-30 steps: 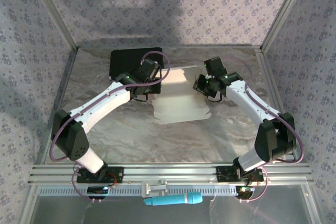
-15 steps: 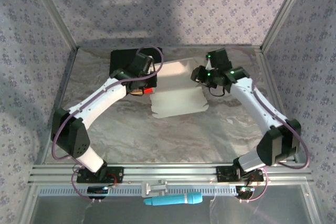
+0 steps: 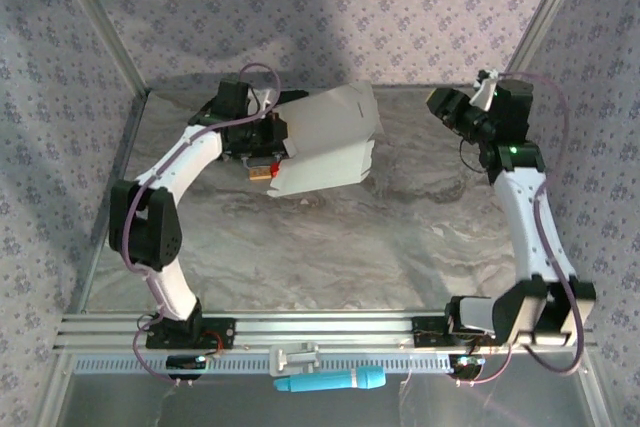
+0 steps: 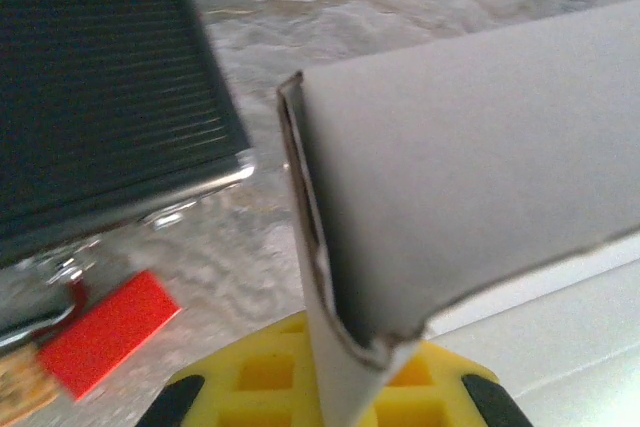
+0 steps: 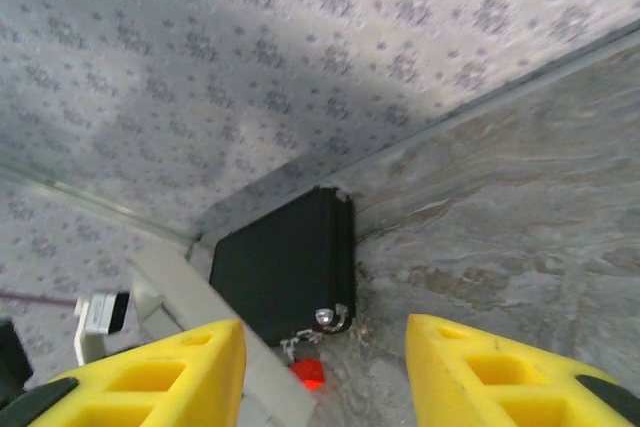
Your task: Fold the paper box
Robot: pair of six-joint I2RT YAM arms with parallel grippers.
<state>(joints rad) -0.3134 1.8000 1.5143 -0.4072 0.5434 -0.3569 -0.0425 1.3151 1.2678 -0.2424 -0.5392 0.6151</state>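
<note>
The paper box (image 3: 333,139) is a white cardboard piece, lifted and tilted above the back of the table. My left gripper (image 3: 268,143) is shut on its left edge. In the left wrist view the thin sheet (image 4: 470,157) stands pinched between the yellow fingers (image 4: 240,377), where my left gripper (image 4: 345,362) closes on it. My right gripper (image 3: 446,107) is raised at the back right, well apart from the box. Its yellow fingers (image 5: 150,372) stand wide with nothing between them, so my right gripper (image 5: 325,367) is open.
A black case (image 4: 100,87) lies at the back left by the wall, with a red tag (image 4: 105,332) beside it; the right wrist view shows the same case (image 5: 285,272). Patterned walls enclose the table. A teal tool (image 3: 330,381) lies on the front rail.
The right gripper opened, let go of the box and pulled away up to the back right. The left gripper carried the box back and left, tilting it up.
</note>
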